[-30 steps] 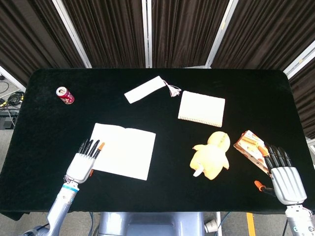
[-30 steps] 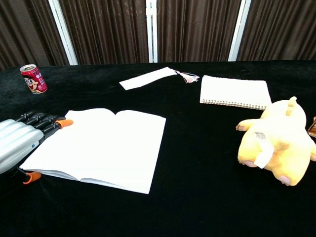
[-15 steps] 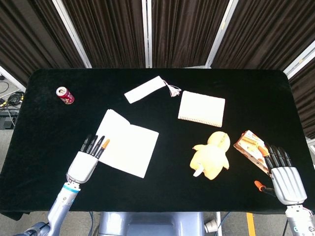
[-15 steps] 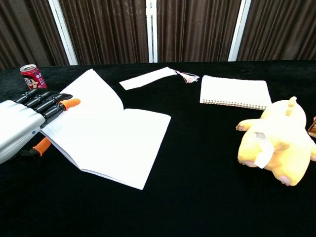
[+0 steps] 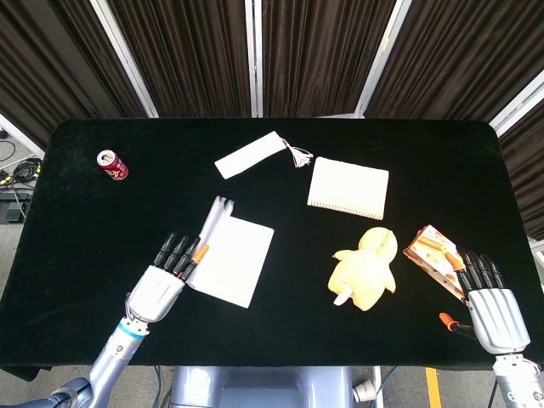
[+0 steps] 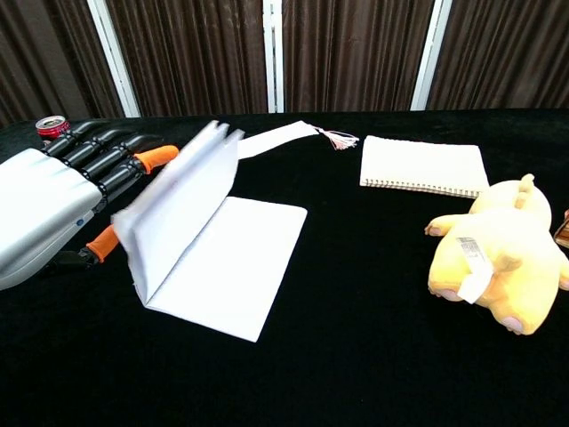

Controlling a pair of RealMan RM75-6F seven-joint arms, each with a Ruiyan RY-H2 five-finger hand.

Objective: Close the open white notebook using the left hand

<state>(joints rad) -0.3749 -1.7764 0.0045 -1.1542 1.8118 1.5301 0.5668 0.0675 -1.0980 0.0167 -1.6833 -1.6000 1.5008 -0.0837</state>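
- Now the left half of the white notebook (image 6: pixel 213 258) stands nearly upright, where half a second ago it leaned low and a second ago it lay flat; the fold is about halfway done, I judge.
- Behind that raised leaf the left hand (image 6: pixel 62 209) has come up and inward, fingers (image 6: pixel 133 165) extended against the paper's back; it pushes rather than grips, holding nothing.
- The notebook sits left of centre on the black table (image 5: pixel 85 238), its right page flat and bare; the plush duck (image 5: pixel 367 268) lies well apart to the right, so the leaf has open room to drop.
- Behind it the white strip with a tassel (image 5: pixel 251 154) and the spiral notepad (image 5: pixel 348 188) are clear of the swing; the red can (image 5: pixel 111 164) is far left.
- The right hand (image 5: pixel 491 310) rests open and empty near the table's right edge, beside an orange packet (image 5: pixel 429 248).
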